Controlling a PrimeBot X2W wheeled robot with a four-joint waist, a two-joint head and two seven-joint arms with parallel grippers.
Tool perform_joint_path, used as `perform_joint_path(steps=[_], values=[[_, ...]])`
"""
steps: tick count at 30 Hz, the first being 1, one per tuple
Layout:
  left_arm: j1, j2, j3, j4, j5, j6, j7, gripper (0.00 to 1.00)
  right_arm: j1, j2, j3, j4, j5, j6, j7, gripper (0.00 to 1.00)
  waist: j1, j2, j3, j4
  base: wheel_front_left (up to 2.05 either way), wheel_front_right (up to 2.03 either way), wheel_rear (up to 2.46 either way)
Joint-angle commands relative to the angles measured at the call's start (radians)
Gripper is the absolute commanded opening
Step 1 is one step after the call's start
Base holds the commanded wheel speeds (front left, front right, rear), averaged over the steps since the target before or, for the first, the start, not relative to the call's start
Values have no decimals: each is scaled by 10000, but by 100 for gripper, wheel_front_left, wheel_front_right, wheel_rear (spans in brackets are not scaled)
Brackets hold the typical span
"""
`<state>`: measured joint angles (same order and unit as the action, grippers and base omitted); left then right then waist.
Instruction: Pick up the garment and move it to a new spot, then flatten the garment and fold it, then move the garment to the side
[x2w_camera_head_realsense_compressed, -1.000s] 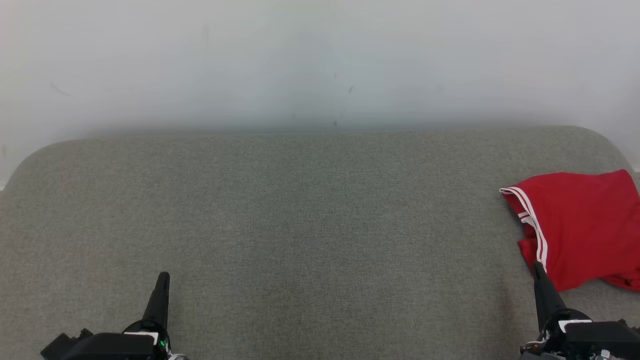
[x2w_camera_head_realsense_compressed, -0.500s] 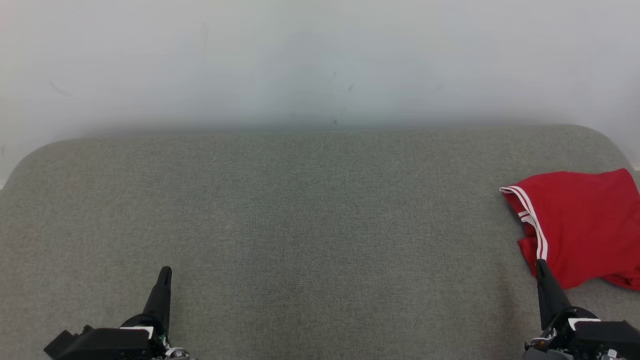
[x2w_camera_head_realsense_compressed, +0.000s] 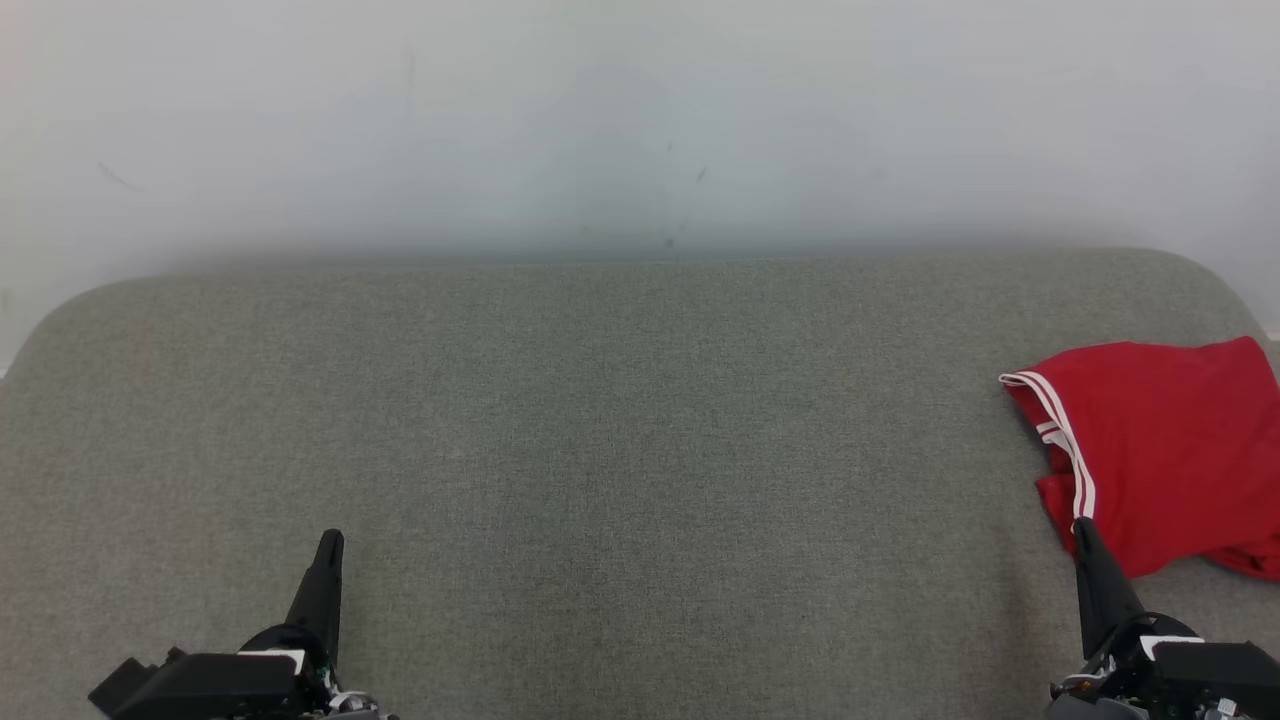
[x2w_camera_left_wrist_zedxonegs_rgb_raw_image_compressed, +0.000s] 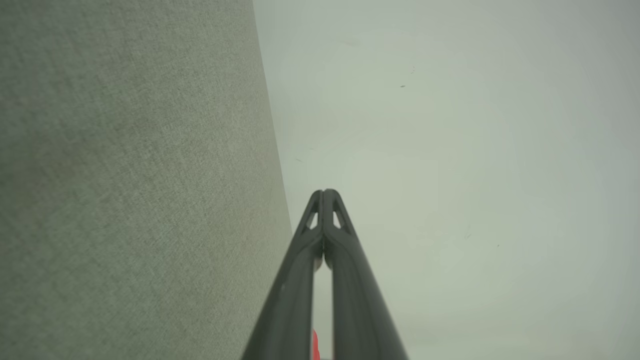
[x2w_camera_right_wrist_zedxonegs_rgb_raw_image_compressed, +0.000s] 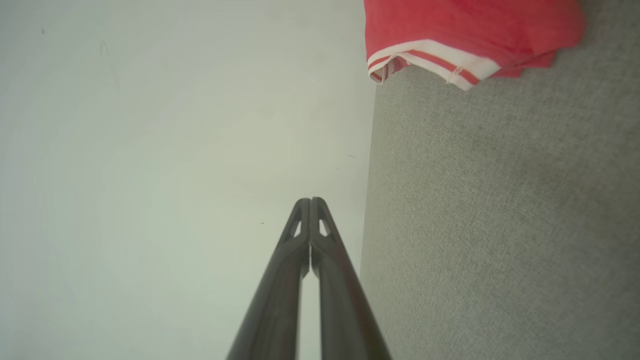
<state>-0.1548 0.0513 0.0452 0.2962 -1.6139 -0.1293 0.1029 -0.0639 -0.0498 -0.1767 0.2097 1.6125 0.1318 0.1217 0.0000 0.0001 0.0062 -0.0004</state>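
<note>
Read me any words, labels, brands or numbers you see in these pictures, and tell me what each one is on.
No text can be read.
The red garment shows white stripes, no print.
The white patches behind the left claw and the right claw are too small to tell if they bear text.
The wall has faint dark marks, no writing.

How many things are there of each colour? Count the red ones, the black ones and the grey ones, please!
Red: 1, the red garment.
Black: 2, the left end effector and the right end effector.
Grey: 1, the grey surface under them all.
Total: 4.
</note>
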Motion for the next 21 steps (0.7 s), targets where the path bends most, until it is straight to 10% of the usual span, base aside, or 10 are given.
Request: perform_joint_path(steps=[1, 21], values=[[-114, 7, 41, 7, -69, -25, 21, 0, -95, -9, -15, -30, 17, -21, 15, 0, 0, -1, -1, 0, 0, 0, 0], [-112, -2, 52, 6, -56, -25, 33, 0, -94, -9, -12, -30, 13, -19, 15, 0, 0, -1, -1, 0, 0, 0, 0]])
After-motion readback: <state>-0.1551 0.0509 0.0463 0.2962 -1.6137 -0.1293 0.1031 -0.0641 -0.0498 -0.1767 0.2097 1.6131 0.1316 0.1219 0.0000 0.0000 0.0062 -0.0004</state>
